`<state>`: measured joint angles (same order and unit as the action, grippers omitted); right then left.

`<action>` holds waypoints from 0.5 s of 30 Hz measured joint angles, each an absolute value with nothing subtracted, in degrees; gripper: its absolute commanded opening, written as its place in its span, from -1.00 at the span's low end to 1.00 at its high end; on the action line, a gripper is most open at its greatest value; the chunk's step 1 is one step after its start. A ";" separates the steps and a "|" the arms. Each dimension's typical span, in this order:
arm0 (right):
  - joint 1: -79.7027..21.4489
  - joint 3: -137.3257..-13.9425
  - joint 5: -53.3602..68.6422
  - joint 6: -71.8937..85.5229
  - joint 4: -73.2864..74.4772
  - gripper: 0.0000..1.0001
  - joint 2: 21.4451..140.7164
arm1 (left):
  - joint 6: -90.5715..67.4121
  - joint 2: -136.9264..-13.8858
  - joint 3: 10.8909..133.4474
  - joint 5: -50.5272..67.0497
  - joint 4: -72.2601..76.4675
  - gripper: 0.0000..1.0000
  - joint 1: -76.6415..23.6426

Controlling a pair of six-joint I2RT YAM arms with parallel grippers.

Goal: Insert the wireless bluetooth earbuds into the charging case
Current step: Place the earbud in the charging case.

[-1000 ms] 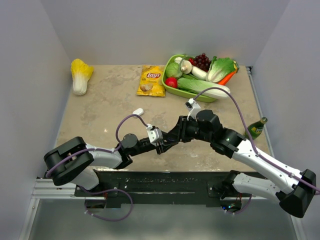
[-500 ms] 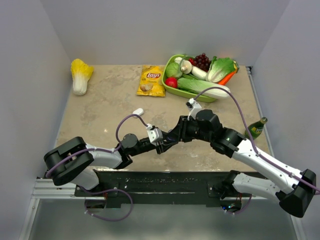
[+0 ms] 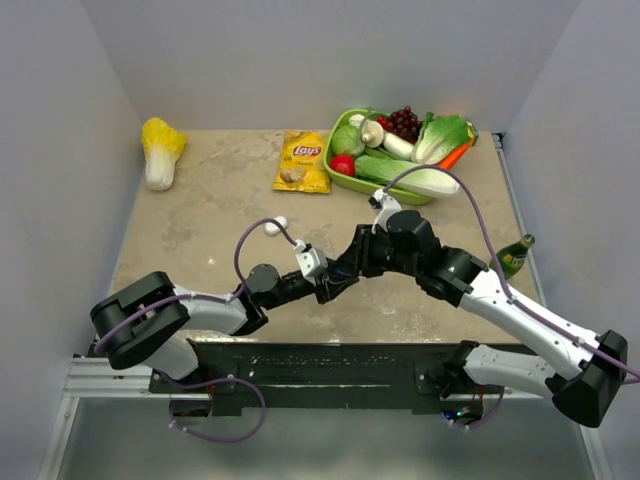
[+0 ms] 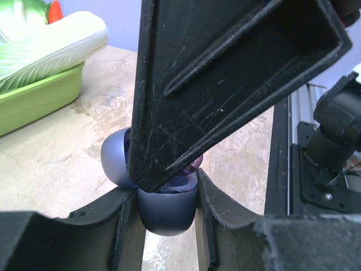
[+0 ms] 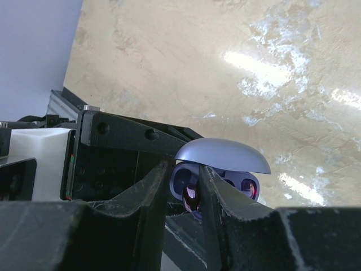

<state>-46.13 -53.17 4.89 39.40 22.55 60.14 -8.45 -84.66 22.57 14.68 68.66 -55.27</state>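
My left gripper [image 4: 167, 196] is shut on the purplish-blue charging case [image 4: 167, 212], whose lid [image 4: 114, 158] stands open. My right gripper [image 5: 185, 182] is shut on a dark purplish earbud [image 5: 190, 199] and holds it at the mouth of the case [image 5: 186, 169], under the raised lid [image 5: 223, 155]. Another earbud [image 5: 249, 187] sits in the case's other socket. In the left wrist view a right finger [image 4: 225, 73] covers most of the case opening, and a sliver of the earbud [image 4: 196, 164] shows beside it. From above, the two grippers [image 3: 332, 281] meet over the table's near middle.
A green basket [image 3: 385, 186] of vegetables stands at the back right, with a Lay's bag [image 3: 304, 161] beside it. A cabbage [image 3: 161, 150] lies at the back left. A green bottle [image 3: 513, 256] is at the right edge. A small white object [image 3: 277, 226] lies near the left arm's cable.
Both arms have shifted slightly away from the near edge, still joined at the case. Neither grip has changed.
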 measured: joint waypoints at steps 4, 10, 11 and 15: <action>-45.87 -55.90 3.86 38.17 23.92 -0.33 61.69 | -9.91 -84.66 24.05 13.10 68.03 -1.00 -55.27; -45.56 -61.30 3.03 36.29 26.17 -0.32 64.73 | -11.00 -84.64 26.22 10.35 67.96 -1.00 -55.13; -45.47 -62.19 2.85 35.92 26.48 -0.31 65.30 | -11.03 -84.64 26.52 9.87 67.94 -1.00 -55.09; -45.23 -65.04 2.42 34.89 27.73 -0.31 67.00 | -11.46 -84.60 27.55 8.38 67.92 -1.00 -54.68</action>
